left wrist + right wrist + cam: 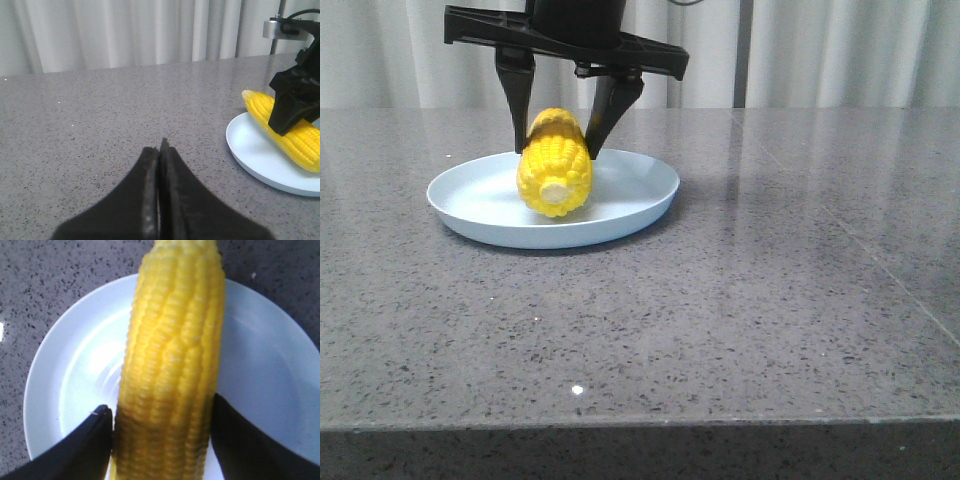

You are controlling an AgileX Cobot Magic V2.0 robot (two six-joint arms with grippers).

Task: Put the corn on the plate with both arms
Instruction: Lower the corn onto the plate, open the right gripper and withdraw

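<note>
The yellow corn (pixel 555 172) lies on the pale blue plate (pixel 635 185) at the table's back left, its cream stub end facing the camera. My right gripper (pixel 555 150) comes down from above, and its black fingers (pixel 517 115) press against both sides of the cob. The right wrist view shows the corn (pixel 172 340) between the two fingers (pixel 85 445) over the plate (pixel 75 370). My left gripper (pixel 160 145) is shut and empty, high over the bare table to the left of the plate (pixel 250 150). It is out of the front view.
Grey speckled stone table (pixel 770 300) with its front edge near the camera. Pale curtains (pixel 840 50) hang behind the table. In the left wrist view the corn (pixel 290 135) sticks out past the plate's far rim.
</note>
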